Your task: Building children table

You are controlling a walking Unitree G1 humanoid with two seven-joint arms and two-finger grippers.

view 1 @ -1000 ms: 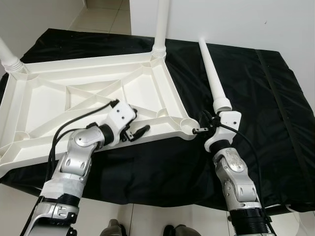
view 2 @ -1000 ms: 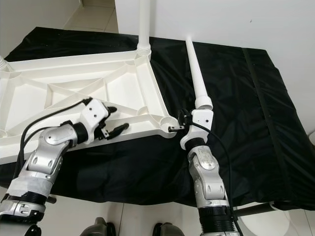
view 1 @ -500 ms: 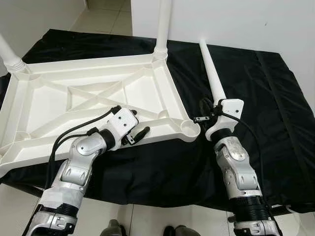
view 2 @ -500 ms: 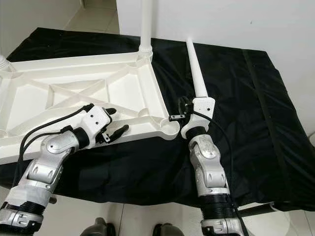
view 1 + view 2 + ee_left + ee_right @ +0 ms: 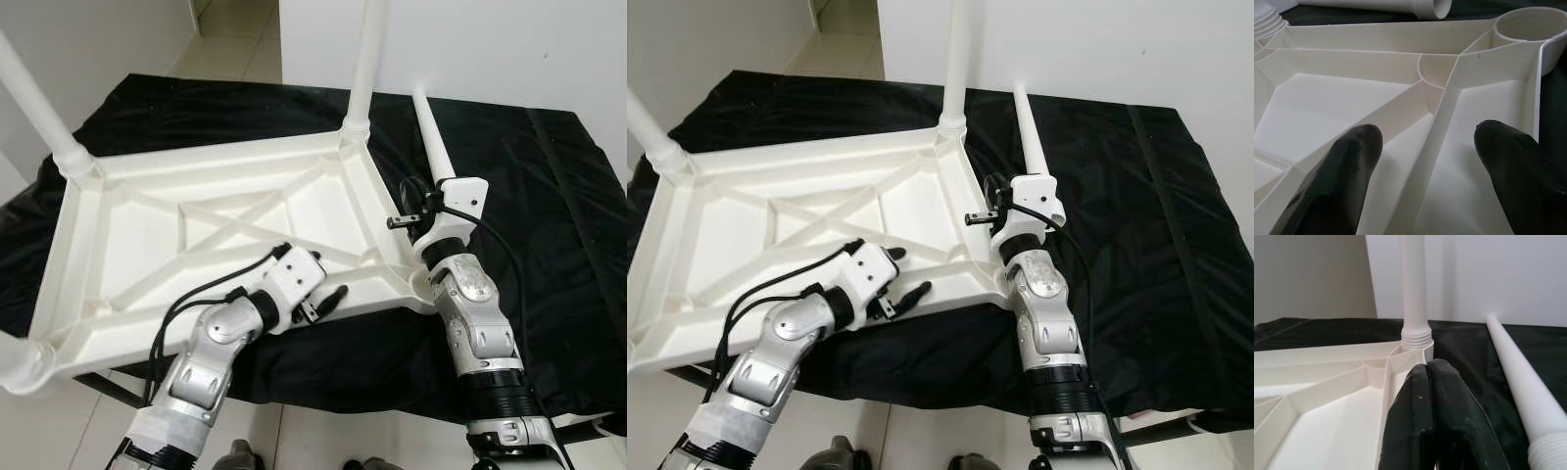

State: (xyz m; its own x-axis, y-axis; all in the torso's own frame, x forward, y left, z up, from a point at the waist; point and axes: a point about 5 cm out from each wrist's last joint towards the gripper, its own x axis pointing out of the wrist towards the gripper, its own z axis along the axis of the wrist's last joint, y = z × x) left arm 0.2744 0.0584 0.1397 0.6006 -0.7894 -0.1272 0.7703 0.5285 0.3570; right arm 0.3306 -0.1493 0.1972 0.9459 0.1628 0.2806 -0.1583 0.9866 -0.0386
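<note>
The children's table top is lying upside down on a black cloth, its ribbed underside facing up. The left gripper is hovering at the near edge of that top, its two black fingers spread wide with one of the white ribs running between them; I cannot tell whether they are touching the plastic. Just ahead of them, in the left wrist view, the empty round corner socket is sitting open. The right gripper is reaching in over the right-hand edge of the top, its fingers pressed together with nothing between them. Just beside that wrist, a loose white leg is lying on the cloth, its threaded end near the gripper and its narrow tip pointing toward the far wall. Farther out, one leg is standing up from the far right corner of the top, another leg is rising from the far left corner, and a third leg is showing at the near left corner. Both silver arms are stretching forward from the bottom of the head views.
</note>
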